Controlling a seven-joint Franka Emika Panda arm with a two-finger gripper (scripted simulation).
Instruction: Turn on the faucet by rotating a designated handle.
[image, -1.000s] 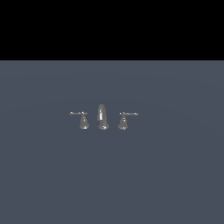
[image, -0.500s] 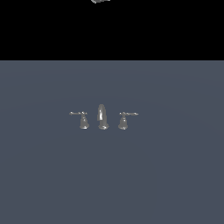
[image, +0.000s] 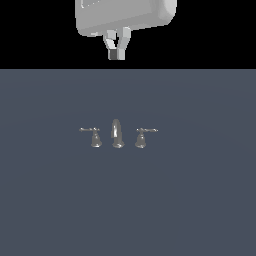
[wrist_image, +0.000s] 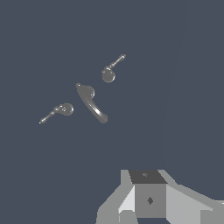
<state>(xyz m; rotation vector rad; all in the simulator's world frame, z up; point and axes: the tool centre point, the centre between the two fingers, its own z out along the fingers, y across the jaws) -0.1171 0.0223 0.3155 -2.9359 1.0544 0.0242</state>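
Currently the faucet (image: 117, 134) sits mid-floor on the grey surface (image: 200, 200): curved spout (image: 117, 133) in the centre, one lever handle each side. The handle (image: 142, 136) for the task is the one on the exterior view's right, lever arm pointing outward, away from the spout. The gripper (image: 117, 54) hangs high above the set, well apart from it, roughly over the spout and slightly toward the exterior view's left of the handle. Fingers (image: 109, 46) converge so the tips meet or nearly meet; no visible gap, nothing between them, touching nothing. Wrist view looks down on all three pieces, gripper (wrist_image: 148, 199) in the foreground, well clear of the faucet (wrist_image: 89, 99).
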